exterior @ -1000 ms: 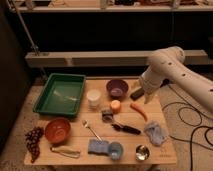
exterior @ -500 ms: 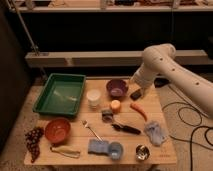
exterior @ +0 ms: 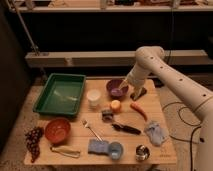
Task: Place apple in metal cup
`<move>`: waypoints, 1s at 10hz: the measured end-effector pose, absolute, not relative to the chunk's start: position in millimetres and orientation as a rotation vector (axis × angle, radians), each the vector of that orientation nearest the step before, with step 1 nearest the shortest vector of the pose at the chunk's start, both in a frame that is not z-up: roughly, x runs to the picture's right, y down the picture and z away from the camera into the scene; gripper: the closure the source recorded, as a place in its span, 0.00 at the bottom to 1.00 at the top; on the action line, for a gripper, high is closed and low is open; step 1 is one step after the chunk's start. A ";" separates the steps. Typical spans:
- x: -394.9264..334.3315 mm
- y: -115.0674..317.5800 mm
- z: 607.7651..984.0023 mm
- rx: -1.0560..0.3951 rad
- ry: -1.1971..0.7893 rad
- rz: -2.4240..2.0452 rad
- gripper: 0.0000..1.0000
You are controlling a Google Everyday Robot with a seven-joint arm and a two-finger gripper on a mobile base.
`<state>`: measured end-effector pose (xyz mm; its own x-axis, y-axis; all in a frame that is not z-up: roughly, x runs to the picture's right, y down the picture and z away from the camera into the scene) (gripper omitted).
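The apple (exterior: 116, 105), small and yellow-orange, lies on the wooden table (exterior: 75, 142) near its middle, just below the purple bowl (exterior: 116, 88). At the front right edge stands the metal cup (exterior: 142, 152), short and shiny with a dark inside. My white arm comes in from the right and bends down over the back of the table. My gripper (exterior: 132, 90) hangs open and empty beside the purple bowl's right rim, above and to the right of the apple, far from the metal cup.
A green tray (exterior: 60, 94) sits back left, with a white cup (exterior: 93, 97) beside it. An orange carrot (exterior: 138, 110), a dark-handled tool (exterior: 125, 128), a fork (exterior: 92, 129) and a grey cloth (exterior: 156, 132) lie mid-table. A red bowl (exterior: 57, 130), grapes (exterior: 33, 142), a blue sponge (exterior: 96, 146) and a light blue cup (exterior: 115, 149) line the front.
My arm has swung left over the table, bringing the gripper from the right side to the purple bowl's right rim. Nothing on the table has moved.
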<state>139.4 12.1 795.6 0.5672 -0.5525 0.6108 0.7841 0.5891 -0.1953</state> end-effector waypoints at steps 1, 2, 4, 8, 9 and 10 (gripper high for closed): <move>141.5 11.4 794.8 -0.481 -0.528 -0.819 0.35; 141.1 12.4 795.4 -0.481 -0.528 -0.820 0.35; 137.2 13.0 793.9 -0.454 -0.539 -0.856 0.35; 89.1 31.8 799.2 -0.328 -0.591 -1.064 0.35; 85.4 35.3 799.9 -0.308 -0.595 -1.093 0.35; 81.9 37.9 800.7 -0.292 -0.602 -1.110 0.35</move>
<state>81.9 37.9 800.7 0.3084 -0.7479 0.5878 0.9005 0.4287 0.0730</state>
